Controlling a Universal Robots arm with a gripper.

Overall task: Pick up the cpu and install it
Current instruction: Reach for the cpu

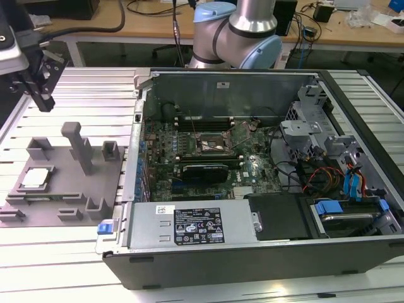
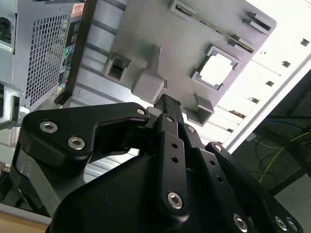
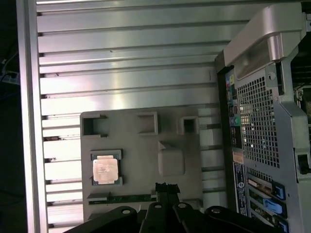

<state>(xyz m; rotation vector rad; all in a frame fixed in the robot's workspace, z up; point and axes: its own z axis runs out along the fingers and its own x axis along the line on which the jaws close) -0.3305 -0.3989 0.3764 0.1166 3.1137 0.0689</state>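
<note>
The cpu is a small pale square chip lying flat in a recess at the left end of the grey fixture, on the exterior view's left. In the first wrist view the cpu sits in its framed pocket on the fixture. It shows as a bright square in the second wrist view. My gripper hangs high above the table, over the fixture and well clear of the chip. Its black fingers are shut together with nothing between them. On the motherboard, the black socket frame has its metal bracket raised.
The open computer case lies beside the fixture, its perforated rear panel close to the fixture's edge. A tall post and several small blocks rise from the fixture. The ribbed aluminium table stretches beyond it.
</note>
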